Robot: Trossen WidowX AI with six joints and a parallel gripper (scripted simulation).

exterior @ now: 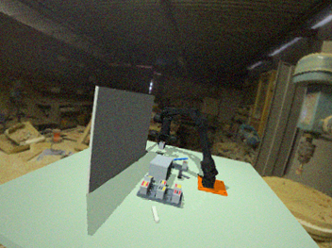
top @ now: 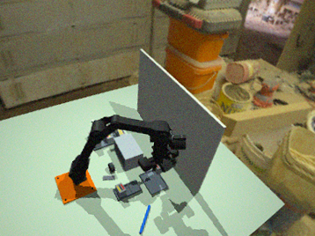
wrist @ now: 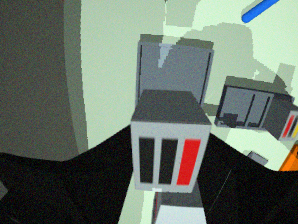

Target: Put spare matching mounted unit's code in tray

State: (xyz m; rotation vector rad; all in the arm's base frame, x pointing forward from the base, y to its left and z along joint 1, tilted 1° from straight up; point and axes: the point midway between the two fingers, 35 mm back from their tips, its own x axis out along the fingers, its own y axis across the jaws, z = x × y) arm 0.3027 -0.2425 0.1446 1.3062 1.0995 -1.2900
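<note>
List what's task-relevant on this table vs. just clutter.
Job:
end effector, shut on a striped spare
grey tray
mounted unit
second spare on the table

Lying about:
blue pen
white stick
small dark block

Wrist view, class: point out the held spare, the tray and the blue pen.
held spare point(wrist: 166, 156): wrist view, its striped face.
tray point(wrist: 174, 78): wrist view, its floor.
blue pen point(wrist: 269, 0): wrist view, mid-shaft.

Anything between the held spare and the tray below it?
Nothing: in the wrist view the spare in the gripper hangs above the tray, only air between.
</note>
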